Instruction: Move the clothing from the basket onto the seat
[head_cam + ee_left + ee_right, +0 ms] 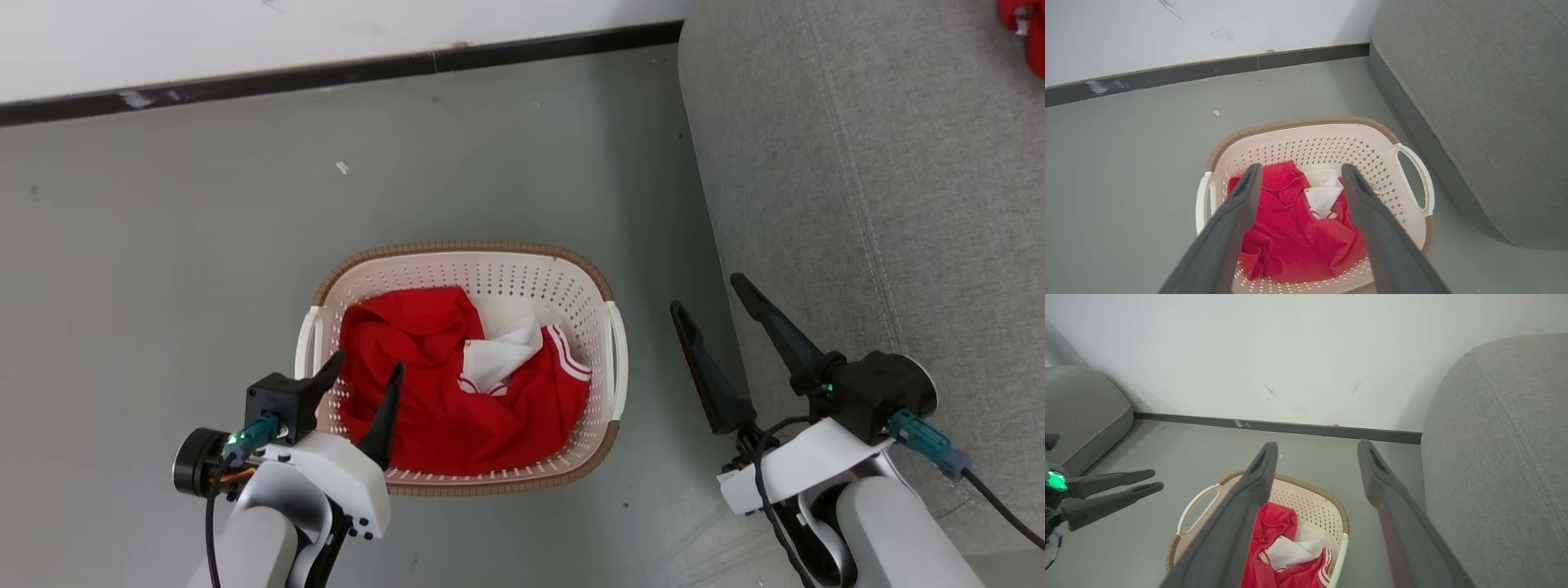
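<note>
The left fingers (388, 408) hang wide open over the basket (465, 247), where the red clothing (441, 408) lies bunched up. The right fingers (706, 367) are open and empty too, by the seat (882, 163). A small pinch might let the clothing slip and fall on the floor (163, 245).

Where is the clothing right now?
In the head view, the clothing lies crumpled in the basket on the floor, left of the seat, with the open left gripper above its near-left edge.
</note>
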